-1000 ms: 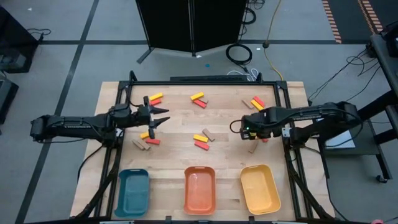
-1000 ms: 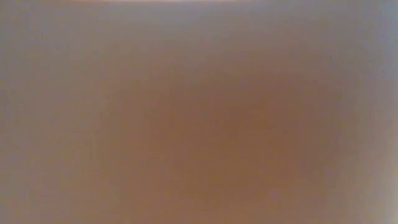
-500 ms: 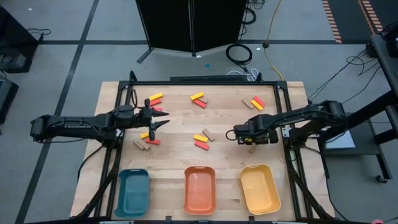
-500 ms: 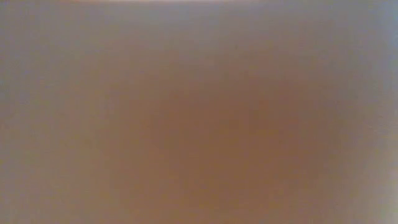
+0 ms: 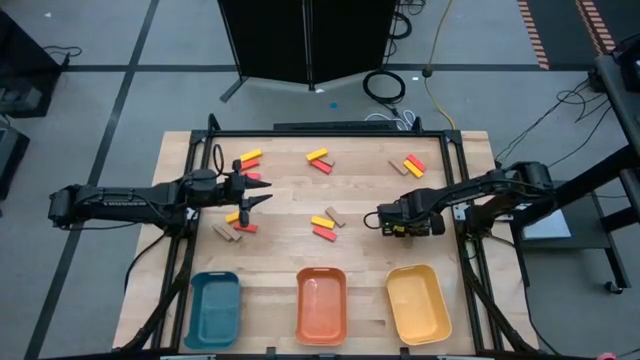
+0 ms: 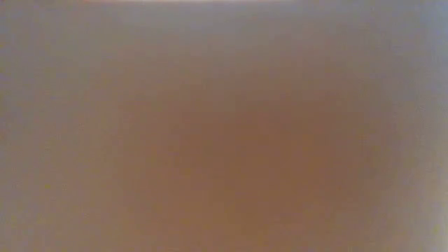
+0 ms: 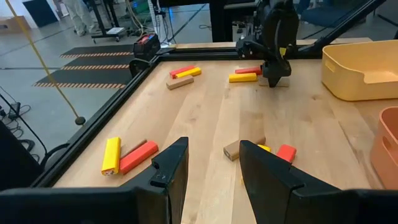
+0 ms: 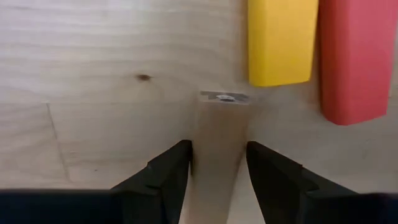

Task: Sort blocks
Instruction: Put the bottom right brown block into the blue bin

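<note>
Grey floor with dark lines runs all around a light wooden tabletop [image 5: 290,255] with a black frame. A big black cabinet [image 5: 310,40] stands behind it, and cables lie on the floor.

On the left side, the left arm reaches in flat over the wood. Its left end effector [image 5: 262,192] hangs with its two dark fingers [image 7: 171,171] apart, and nothing is between them. Just behind it lie a yellow block [image 5: 249,155] and a red block [image 5: 251,163], side by side. Just in front of it is a small bunch of blocks [image 5: 236,225], tan, yellow and red, touching each other. Near the front edge on this side sits a blue tray [image 5: 213,308].

In the middle, far back, is another pair of red and yellow blocks [image 5: 319,158] with a tan one beside them. Closer to the front lies a second middle bunch [image 5: 325,226] of yellow, red and tan. An orange tray [image 5: 321,303] sits at the front.

On the right side, the right end effector [image 5: 384,219] is low over the wood. A tan block [image 8: 219,146] sits between its fingers [image 8: 163,177], and the fingers are close on both sides of it, but I cannot tell if they squeeze it. Far back on this side is a last group of tan, yellow and red blocks [image 5: 409,166]. A yellow tray [image 5: 418,303] sits at the front.

The low camera shows only a brown blur.
</note>
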You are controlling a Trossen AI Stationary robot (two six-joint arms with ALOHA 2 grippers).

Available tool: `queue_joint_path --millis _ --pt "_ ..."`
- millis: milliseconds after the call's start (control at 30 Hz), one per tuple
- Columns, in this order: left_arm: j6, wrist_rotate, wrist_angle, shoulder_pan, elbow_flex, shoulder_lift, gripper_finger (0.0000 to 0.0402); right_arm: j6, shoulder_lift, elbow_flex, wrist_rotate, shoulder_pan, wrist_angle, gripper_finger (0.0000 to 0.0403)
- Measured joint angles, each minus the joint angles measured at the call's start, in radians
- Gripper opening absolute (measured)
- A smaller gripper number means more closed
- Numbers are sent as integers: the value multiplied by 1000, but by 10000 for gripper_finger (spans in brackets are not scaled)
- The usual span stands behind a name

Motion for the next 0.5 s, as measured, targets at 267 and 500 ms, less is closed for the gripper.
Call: queue_joint_path --millis 267,500 --pt "0 0 9 0 0 0 141 -33 -5 -2 11 10 7 80" --pt "0 0 9 0 0 0 141 -155 8 72 51 32 -19 74"
